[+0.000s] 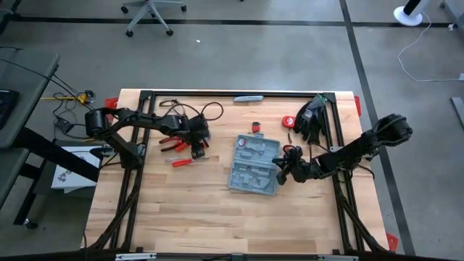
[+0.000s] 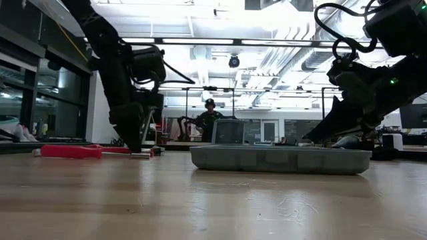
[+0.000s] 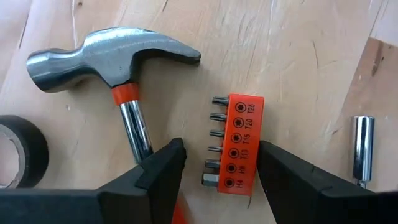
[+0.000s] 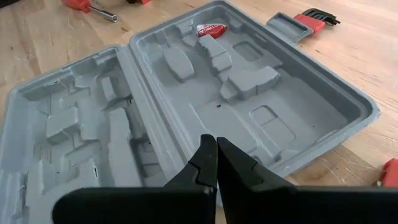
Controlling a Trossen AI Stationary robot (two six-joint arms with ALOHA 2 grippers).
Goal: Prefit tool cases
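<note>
**Open case at mid-surface, left hand closing around a bit holder**

The tool case [image 1: 254,164] lies opened flat near the middle of the wooden surface [image 1: 188,217], both grey moulded halves facing up. In the right wrist view its recesses look unfilled apart from a small red-and-white item [image 4: 210,28] in one far pocket.

The right hand [image 1: 281,168] sits at the case's right edge, its fingers [image 4: 202,163] clenched together and grasping nothing, poised just over the rim of the nearer half.

The left hand [image 1: 197,135] is over the tools at the surface's left rear. Its fingers [image 3: 163,168] are about half open and closing to either side of an orange bit holder [image 3: 239,143], which lies flat on the wood; whether they touch it cannot be told. Just beside the holder lie a steel claw hammer [image 3: 115,59], a roll of black tape [image 3: 18,152] and a chrome socket [image 3: 362,149]. Red-handled tools [image 1: 181,154] lie scattered near the hand.
</note>
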